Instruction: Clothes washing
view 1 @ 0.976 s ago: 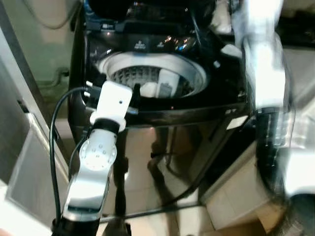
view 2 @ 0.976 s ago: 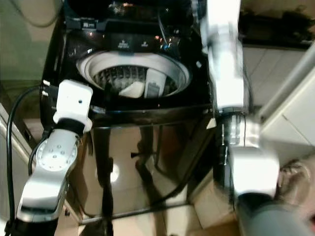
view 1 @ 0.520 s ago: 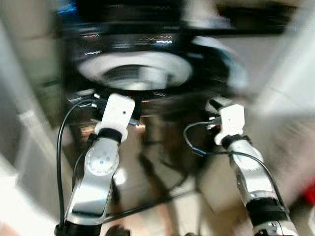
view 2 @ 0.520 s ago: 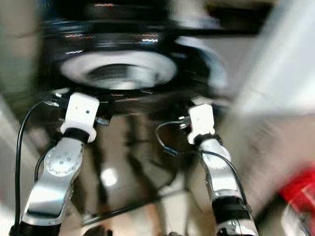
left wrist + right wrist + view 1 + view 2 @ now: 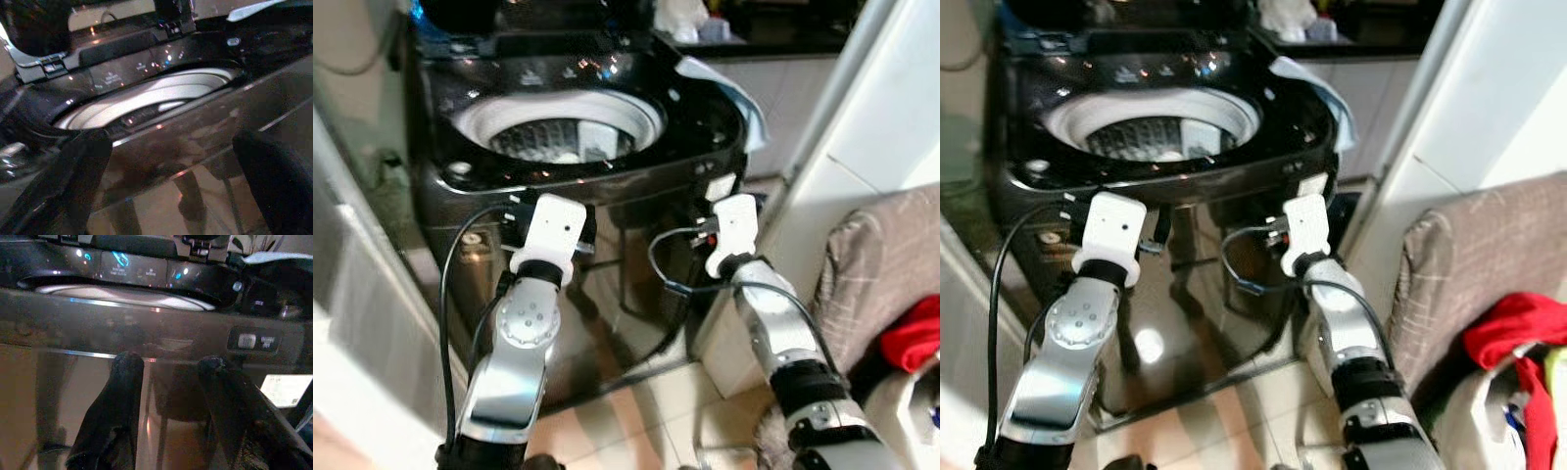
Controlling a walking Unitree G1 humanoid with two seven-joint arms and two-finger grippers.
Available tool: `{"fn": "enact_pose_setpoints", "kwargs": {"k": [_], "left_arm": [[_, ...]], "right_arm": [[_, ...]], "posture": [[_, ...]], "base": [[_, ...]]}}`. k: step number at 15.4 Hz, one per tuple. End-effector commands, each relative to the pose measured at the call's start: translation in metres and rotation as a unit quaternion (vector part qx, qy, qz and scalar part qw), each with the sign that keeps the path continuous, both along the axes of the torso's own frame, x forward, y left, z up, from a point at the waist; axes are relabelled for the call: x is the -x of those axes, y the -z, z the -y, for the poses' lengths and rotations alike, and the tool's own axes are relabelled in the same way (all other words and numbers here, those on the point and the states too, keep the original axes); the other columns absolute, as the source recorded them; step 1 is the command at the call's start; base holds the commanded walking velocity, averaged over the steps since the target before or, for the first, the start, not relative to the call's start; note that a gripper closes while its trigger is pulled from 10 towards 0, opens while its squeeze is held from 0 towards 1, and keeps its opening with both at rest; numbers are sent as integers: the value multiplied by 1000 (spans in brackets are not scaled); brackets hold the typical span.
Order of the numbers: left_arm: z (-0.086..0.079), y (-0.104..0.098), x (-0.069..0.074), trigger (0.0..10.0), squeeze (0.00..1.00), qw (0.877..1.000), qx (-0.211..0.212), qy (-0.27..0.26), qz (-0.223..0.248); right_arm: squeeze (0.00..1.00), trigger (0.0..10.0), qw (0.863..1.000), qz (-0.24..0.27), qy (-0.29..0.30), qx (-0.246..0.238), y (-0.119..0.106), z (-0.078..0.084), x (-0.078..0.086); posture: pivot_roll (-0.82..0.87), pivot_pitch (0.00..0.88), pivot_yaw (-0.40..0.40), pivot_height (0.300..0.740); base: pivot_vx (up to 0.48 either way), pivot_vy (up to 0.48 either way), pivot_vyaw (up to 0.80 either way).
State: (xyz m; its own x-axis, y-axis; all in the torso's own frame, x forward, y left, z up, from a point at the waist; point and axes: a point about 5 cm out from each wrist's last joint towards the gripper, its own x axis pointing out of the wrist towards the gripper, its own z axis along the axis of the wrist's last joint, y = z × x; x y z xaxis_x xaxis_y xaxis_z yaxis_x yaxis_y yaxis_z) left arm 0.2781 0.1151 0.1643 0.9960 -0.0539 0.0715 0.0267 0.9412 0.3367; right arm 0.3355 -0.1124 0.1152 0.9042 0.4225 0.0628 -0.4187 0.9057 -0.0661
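- Left tool (image 5: 171,161): fingers spread wide, holding nothing, raised before the glossy front panel.
- Top-loading washing machine (image 5: 578,127): lid up, drum (image 5: 558,137) exposed, pale items inside.
- Right tool (image 5: 168,382): fingers apart, holding nothing, near the front panel.
- Red garment (image 5: 1518,328): far right, in a white laundry basket by a brown-covered seat (image 5: 1459,264).

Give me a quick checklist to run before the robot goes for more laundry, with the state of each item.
1. Black top-loading washing machine lid open: ok.
2. White drum opening unobstructed: ok.
3. Left gripper open, holding nothing: ok.
4. Right gripper open, holding nothing: ok.
5. Both grippers clear of the machine's glossy front: cannot tell how close.
6. Red garment lying in the white laundry basket by the brown fabric-covered seat to the robot's right, within reach: cannot tell.
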Motion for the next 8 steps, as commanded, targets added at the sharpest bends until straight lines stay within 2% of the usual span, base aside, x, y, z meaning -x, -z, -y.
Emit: {"fn": "enact_pose_setpoints", "kwargs": {"k": [1, 6, 7, 8], "left_arm": [[4, 0, -1, 10000, 0, 1000, 7, 3, 0], [6, -1, -1, 10000, 0, 1000, 12, 10, 6], [6, 0, -1, 10000, 0, 1000, 15, 9, 3], [1, 6, -2, 10000, 0, 1000, 11, 7, -4]], "right_arm": [[0, 10000, 1000, -3, 3, 2, -2, 3, -3], [0, 10000, 1000, 5, -11, 16, -4, 0, -4], [0, 10000, 999, 24, -23, 18, -9, -4, -4], [0, 10000, 998, 43, -8, 36, -12, 1, -3]], "posture": [[67, 29, -58, 732], [63, 29, -56, 732], [63, 29, -56, 732], [63, 29, -57, 732]], "base": [[-274, -382, 0], [0, 0, 0], [0, 0, -556], [0, 0, -675]]}}
